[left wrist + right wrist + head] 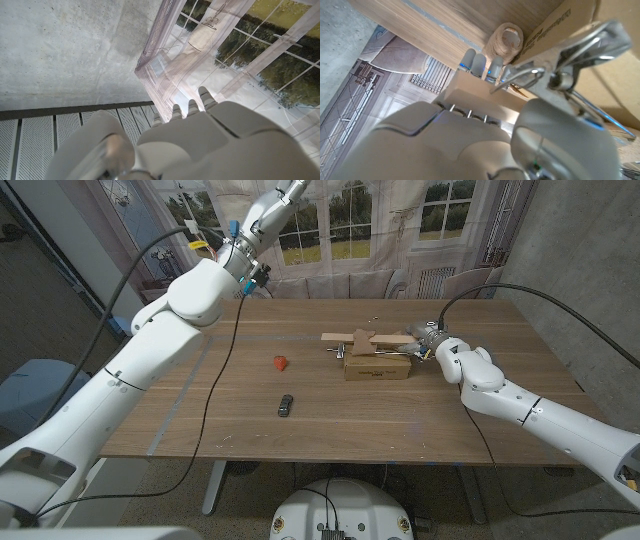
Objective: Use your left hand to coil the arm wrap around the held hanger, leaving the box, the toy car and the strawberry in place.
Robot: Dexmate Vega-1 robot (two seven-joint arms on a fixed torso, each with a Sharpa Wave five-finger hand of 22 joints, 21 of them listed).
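Head view shows the right hand [440,346] gripping the hanger [368,339] above the box [377,366], while the left hand [200,140], grasp state unclear, is raised well clear of it, so coiling the arm wrap [504,41] seemingly hasn't begun; next comes reaching down.

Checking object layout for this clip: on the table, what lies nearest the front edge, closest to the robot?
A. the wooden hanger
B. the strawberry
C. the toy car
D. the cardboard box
C. In the head view the dark toy car lies nearer the front edge than the strawberry, the box and the hanger.
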